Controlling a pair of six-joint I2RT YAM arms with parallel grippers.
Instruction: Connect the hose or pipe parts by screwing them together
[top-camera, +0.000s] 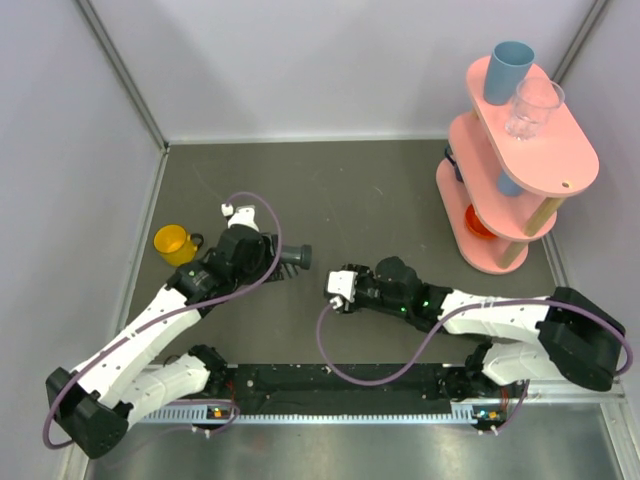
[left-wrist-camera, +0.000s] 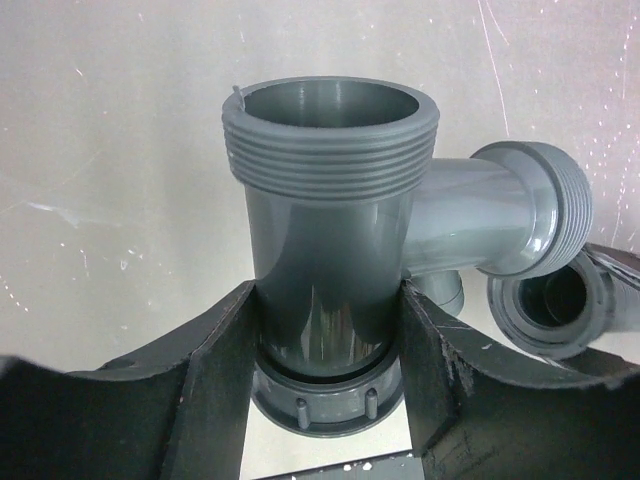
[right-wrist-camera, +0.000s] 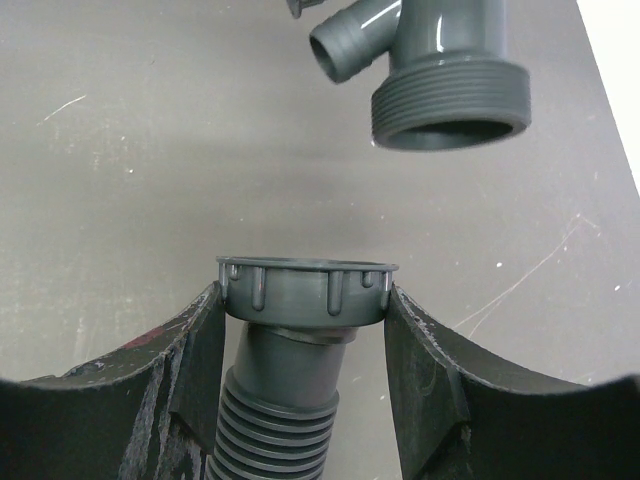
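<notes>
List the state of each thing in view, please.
fitting, gripped by left end effector, threads free.
hose, collar gripped by right end effector, not yet screwed on.
mug, upright on table.
blue cup, upright on top shelf.
glass, upright on top shelf.

Your left arm (top-camera: 150, 335) rises from its base at the near left edge of the worktop (top-camera: 380, 200). Its forearm angles toward the middle, and its jaws press both sides of a pipe fitting (left-wrist-camera: 325, 250). Your right arm (top-camera: 500, 315) stretches leftward, low over the worktop, its jaws clamped on a hose (right-wrist-camera: 300, 300) collar. The two wrists face each other, apart.
</notes>
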